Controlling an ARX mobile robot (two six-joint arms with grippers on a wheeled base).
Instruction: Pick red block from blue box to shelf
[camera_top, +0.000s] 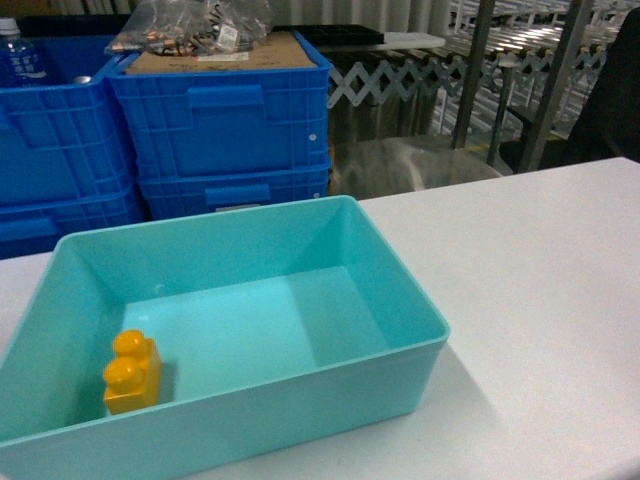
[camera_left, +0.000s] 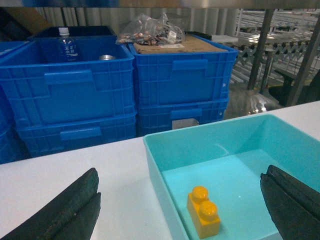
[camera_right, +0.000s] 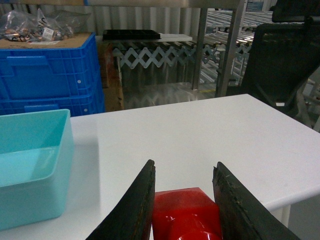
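Clamped between the right gripper's (camera_right: 184, 200) two dark fingers (camera_right: 134, 207), the red block (camera_right: 186, 216) sits at the bottom edge of the right wrist view, above the white table (camera_right: 200, 135) and outside the blue box (camera_right: 35, 165). By contrast, the left gripper (camera_left: 180, 210) is spread wide, its fingers (camera_left: 65, 210) level in the air above the table and holding nothing. Inside the box lies a yellow two-stud brick (camera_top: 131, 373). Behind the table stand dark blue crates (camera_top: 225, 115), with the steel shelf (camera_top: 540, 70) beyond to the right.

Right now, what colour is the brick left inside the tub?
Yellow-orange brick, clearest in the head view.
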